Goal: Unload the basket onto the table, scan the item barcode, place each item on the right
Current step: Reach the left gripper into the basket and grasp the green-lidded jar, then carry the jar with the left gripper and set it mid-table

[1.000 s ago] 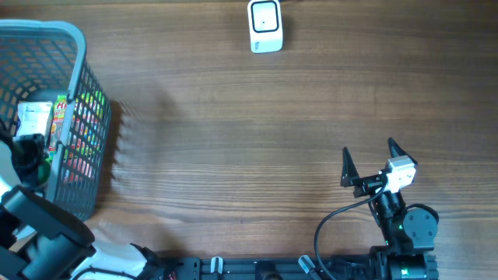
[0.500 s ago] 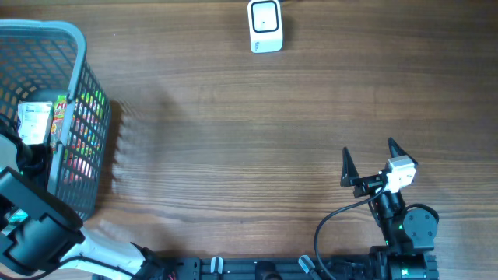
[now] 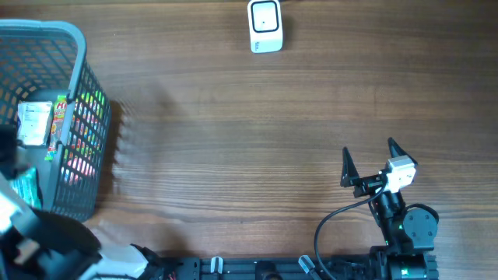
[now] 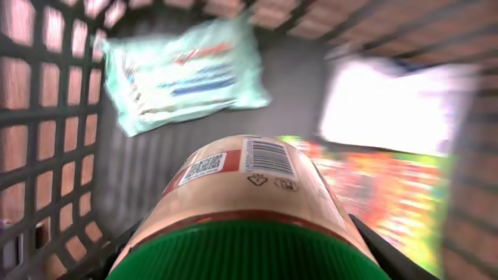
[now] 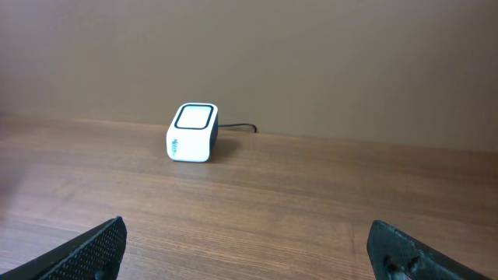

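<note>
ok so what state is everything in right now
left gripper: shut on the bottle, down inside the basket
bottle: gripped at its green cap end, barcode side showing
right gripper: open, empty
scanner: upright, cable attached
basket: upright, not empty
wipes pack: lying in the basket

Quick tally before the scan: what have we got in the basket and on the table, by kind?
basket: 1
scanner: 1
bottle, green cap: 1
packets: 2, the pale green packet and the orange-green packet
white item, too blurred to name: 1
Total: 6
</note>
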{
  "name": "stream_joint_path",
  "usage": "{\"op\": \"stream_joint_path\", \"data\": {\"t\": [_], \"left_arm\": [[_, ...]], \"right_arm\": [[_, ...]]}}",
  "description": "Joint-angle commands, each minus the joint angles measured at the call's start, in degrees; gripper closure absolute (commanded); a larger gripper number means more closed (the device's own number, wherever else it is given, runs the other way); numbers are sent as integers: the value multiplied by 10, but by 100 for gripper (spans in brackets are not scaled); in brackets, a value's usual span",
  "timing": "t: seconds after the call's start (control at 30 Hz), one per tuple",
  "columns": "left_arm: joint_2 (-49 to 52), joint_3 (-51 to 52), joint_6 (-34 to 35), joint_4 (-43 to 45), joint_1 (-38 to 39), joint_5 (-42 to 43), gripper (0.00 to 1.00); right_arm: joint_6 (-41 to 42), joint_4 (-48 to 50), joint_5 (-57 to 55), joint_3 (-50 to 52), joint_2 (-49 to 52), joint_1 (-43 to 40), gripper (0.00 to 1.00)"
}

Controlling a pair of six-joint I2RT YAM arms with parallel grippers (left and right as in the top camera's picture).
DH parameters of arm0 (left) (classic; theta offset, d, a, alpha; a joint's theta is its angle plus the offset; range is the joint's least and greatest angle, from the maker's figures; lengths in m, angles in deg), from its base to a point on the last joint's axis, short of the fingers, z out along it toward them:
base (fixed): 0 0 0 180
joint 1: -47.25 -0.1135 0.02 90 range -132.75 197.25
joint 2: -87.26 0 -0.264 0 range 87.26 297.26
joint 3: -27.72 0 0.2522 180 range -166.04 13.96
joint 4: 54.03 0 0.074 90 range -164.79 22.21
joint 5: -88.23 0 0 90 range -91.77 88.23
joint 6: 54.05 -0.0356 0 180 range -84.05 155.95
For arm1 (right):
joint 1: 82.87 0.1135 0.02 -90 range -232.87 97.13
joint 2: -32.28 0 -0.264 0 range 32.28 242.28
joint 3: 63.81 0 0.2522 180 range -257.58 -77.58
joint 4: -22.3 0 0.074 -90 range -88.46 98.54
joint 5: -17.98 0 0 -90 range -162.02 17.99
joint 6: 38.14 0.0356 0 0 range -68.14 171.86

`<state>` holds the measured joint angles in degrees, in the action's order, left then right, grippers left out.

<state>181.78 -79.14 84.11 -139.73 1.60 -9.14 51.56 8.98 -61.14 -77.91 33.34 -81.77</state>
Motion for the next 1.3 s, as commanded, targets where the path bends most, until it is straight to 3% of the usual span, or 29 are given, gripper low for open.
{"op": "stream_joint_path", "data": {"t": [0.0, 0.1, 0.17, 0.3, 0.33, 0.53, 0.77, 0.83, 0.93, 0.97, 1.17, 1.2, 1.27], "left_arm": [[-96, -72, 1, -8, 29, 99, 55], [-167, -78, 1, 18, 104, 195, 55], [-195, -78, 3, 32, 183, 206, 54], [-201, -77, 3, 43, 399, 153, 53], [-185, -76, 3, 36, 485, 115, 53], [-41, -44, 3, 18, 735, 43, 52], [148, -43, 17, 47, 829, 43, 52], [199, -43, -12, 73, 852, 43, 52], [250, -43, -94, 117, 874, 43, 52], [269, -43, -168, 136, 883, 43, 52], [276, -43, -378, 156, 876, 43, 49], [276, -43, -403, 150, 872, 43, 44], [276, -44, -420, 133, 864, 43, 0]], "right_arm": [[3, 3, -5, 0, 0, 3, 0], [3, 3, -5, 0, 0, 3, 0], [3, 3, -5, 0, 0, 3, 0], [3, 3, -5, 0, 0, 3, 0], [3, 3, -5, 0, 0, 3, 0], [3, 3, -5, 0, 0, 3, 0], [3, 3, -5, 0, 0, 3, 0], [3, 3, -5, 0, 0, 3, 0], [3, 3, -5, 0, 0, 3, 0], [3, 3, -6, 0, 0, 3, 0], [3, 3, -5, 0, 0, 3, 0], [3, 3, -5, 0, 0, 3, 0], [3, 3, -5, 0, 0, 3, 0]]}}
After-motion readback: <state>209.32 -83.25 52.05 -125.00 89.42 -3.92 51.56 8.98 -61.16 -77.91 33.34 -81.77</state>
